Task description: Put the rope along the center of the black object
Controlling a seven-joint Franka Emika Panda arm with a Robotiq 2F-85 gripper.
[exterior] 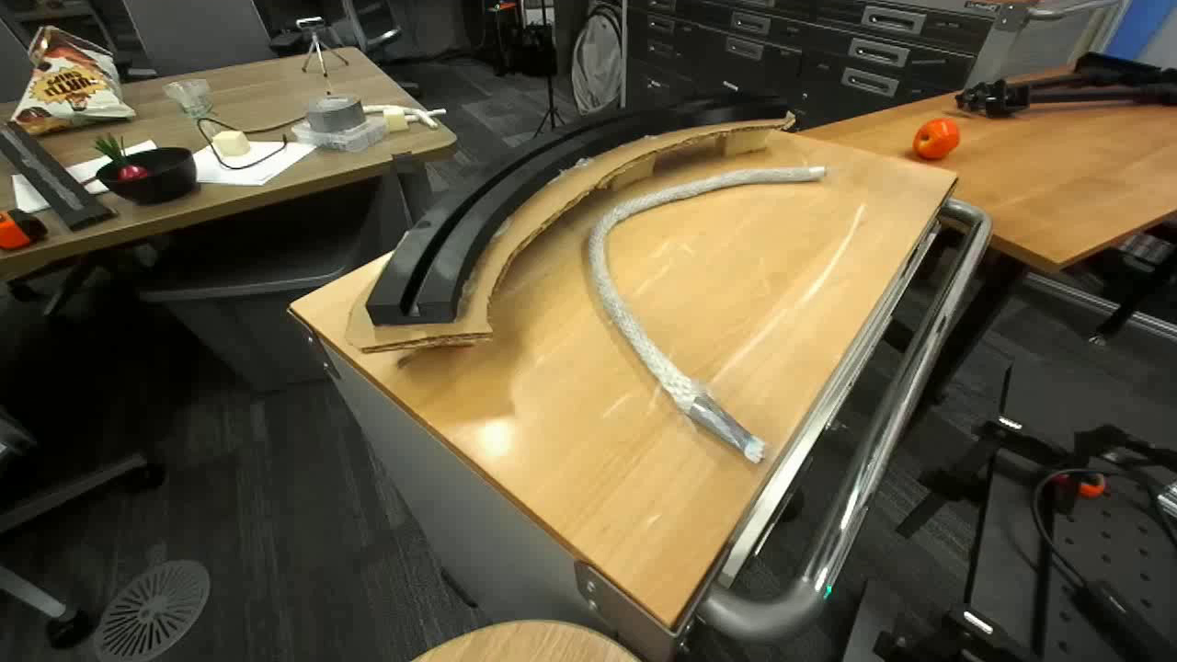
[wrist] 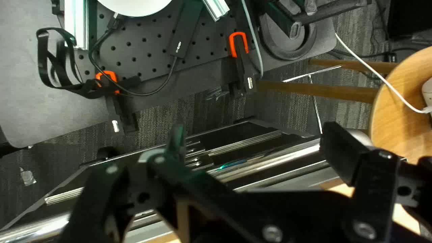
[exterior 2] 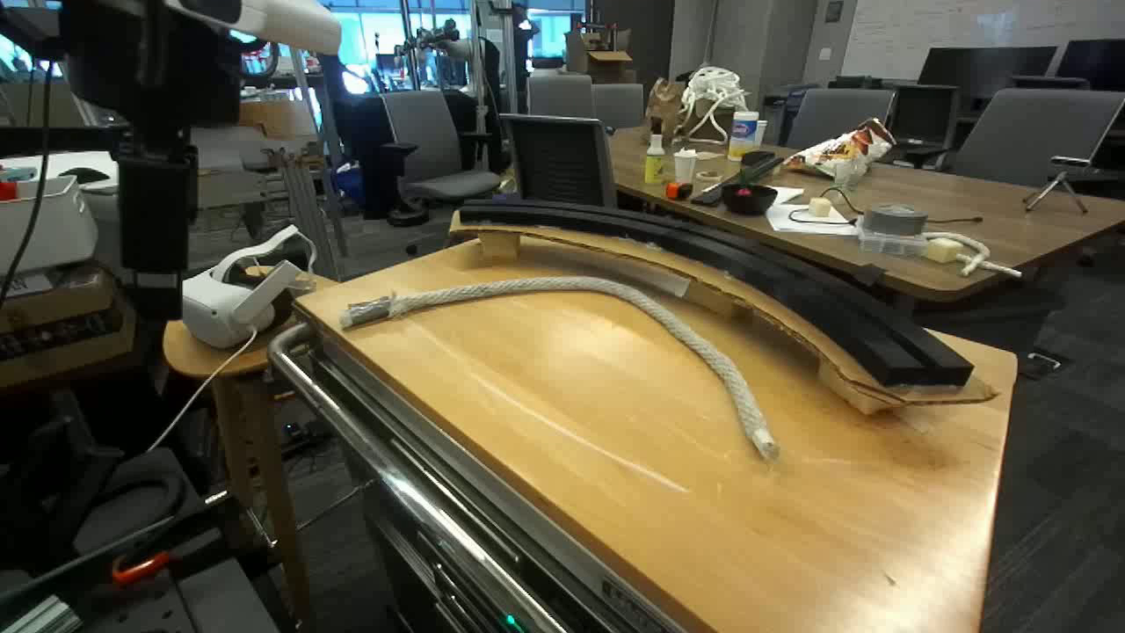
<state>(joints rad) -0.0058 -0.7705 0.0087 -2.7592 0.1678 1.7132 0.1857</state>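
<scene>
The silvery-grey rope [exterior: 623, 317] lies in a curve on the light wooden tabletop [exterior: 782, 303], with one end wrapped in grey tape. It also shows in an exterior view [exterior 2: 646, 305]. The black object [exterior: 529, 188], a long arc with a groove along its middle, sits on a cardboard base beside the rope, on the outer side of its curve. It shows in both exterior views [exterior 2: 756, 264]; its groove holds nothing visible. My gripper [wrist: 258, 148] is open and empty in the wrist view. In an exterior view the gripper [exterior 2: 163, 294] hangs beyond the tabletop's railed edge, apart from the rope.
A chrome rail [exterior: 883, 441] runs along the tabletop's edge. A stool with a white headset [exterior 2: 230, 303] stands near the gripper. A neighbouring table holds a red-orange fruit [exterior: 936, 138]. Another table holds a black bowl [exterior: 152, 175] and a tape roll [exterior: 335, 114].
</scene>
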